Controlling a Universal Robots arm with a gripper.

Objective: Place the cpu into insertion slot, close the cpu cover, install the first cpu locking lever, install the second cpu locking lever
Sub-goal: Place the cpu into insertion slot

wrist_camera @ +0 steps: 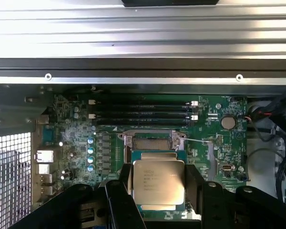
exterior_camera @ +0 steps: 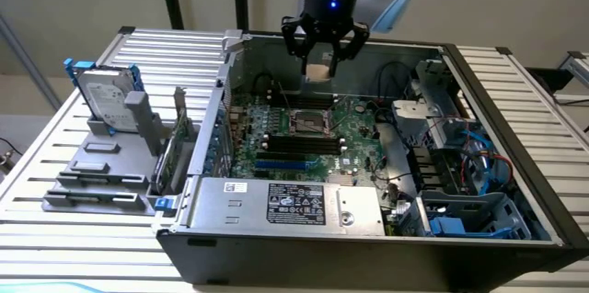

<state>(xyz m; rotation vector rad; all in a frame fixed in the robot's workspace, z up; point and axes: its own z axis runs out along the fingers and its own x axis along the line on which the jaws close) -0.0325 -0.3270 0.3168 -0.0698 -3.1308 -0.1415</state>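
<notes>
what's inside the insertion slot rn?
No chip: the insertion slot shows a bare dark bed. The cpu sits in the hand above the board; in the wrist view it hides the board beneath it.

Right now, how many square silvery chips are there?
1. The cpu, held in the gripper, up clear of the insertion slot. Others may be hidden.

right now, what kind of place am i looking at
Probably a robotics lab or test bench for computer assembly: an opened computer case sits on a slatted metal table, a hard drive stands beside it, and a robot's pincer holds the cpu.
</notes>
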